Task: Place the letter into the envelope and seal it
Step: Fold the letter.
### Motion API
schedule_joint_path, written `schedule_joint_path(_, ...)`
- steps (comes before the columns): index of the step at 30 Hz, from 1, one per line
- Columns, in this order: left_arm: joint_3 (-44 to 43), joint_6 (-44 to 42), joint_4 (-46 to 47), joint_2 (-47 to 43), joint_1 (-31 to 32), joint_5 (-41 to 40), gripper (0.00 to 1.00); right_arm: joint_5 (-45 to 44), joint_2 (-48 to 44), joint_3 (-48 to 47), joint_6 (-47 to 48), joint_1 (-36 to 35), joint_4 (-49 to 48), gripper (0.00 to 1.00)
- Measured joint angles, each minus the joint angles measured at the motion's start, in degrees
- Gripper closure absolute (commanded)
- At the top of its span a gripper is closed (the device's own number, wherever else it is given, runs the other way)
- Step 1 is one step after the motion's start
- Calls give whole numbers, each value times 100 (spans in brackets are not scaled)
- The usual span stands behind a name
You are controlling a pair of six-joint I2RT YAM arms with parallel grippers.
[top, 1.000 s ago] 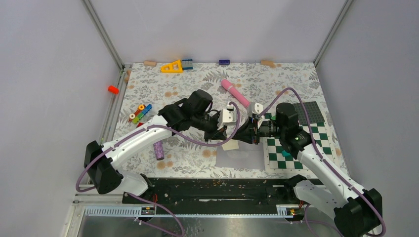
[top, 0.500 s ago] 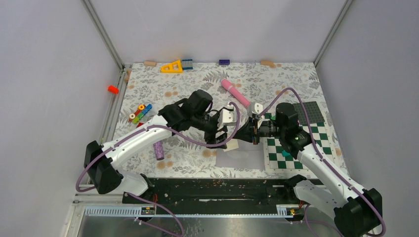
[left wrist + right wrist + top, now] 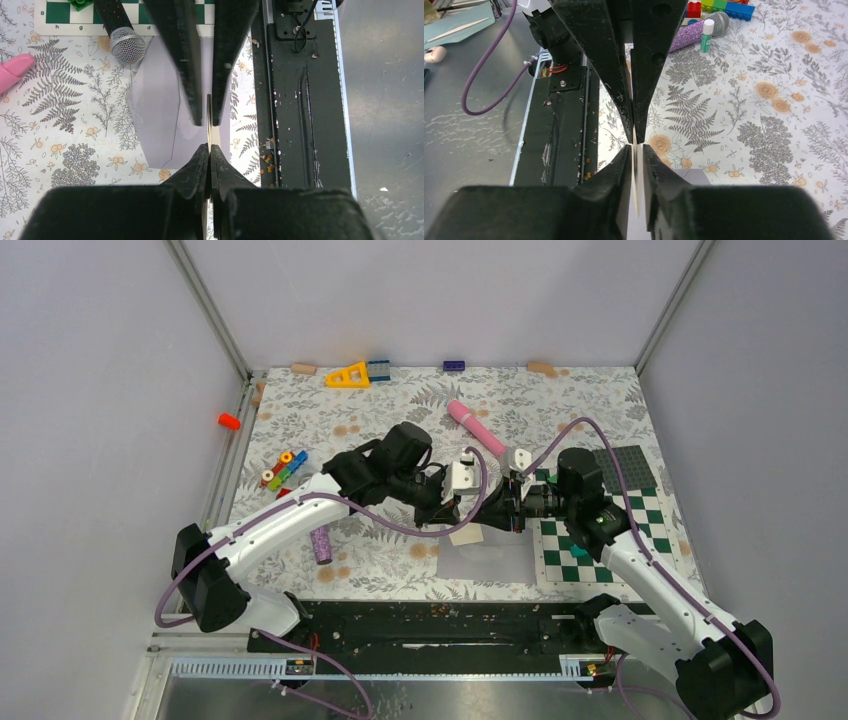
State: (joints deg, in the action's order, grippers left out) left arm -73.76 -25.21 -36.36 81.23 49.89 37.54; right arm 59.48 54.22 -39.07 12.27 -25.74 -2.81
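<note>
Left pincer (image 3: 209, 147) clamping letter (image 3: 209, 134) edge-on, right pincer slightly open around it, mid-frame above envelope (image 3: 155, 120). Uneven pull could be tearing or crumpling it (thin sheet); early release could be dropping it beside envelope.

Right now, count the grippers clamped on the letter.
1. The left gripper pinches the letter and the right gripper stands slightly open around it, held on edge above the envelope, fingertips nearly meeting. No other gripper is in view.
</note>
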Motion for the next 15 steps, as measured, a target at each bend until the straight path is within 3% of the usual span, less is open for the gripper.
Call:
schedule_joint_path(3, 0, -2, -2, 0, 2, -4, 100, 2, -4, 0, 33, 2, 17, 58)
schedule_joint_path(7, 0, -4, -2, -9, 2, -11, 100, 11, -15, 0, 114, 31, 90, 64)
schedule_joint_path(8, 0, -4, -2, -17, -4, -11, 100, 13, -15, 0, 125, 44, 90, 68)
schedule_joint_path(9, 2, -4, 0, -28, -15, -11, 100, 17, -15, 0, 129, 61, 92, 78)
schedule_joint_path(10, 2, -2, 2, -46, -28, -9, 100, 20, -15, 0, 144, 72, 94, 95)
schedule_joint_path(11, 2, -2, 2, -66, -42, -9, 100, 20, -13, 0, 160, 79, 96, 100)
schedule_joint_path(15, 2, -2, 9, -105, -74, -11, 100, 79, -4, -7, 142, 83, 83, 96)
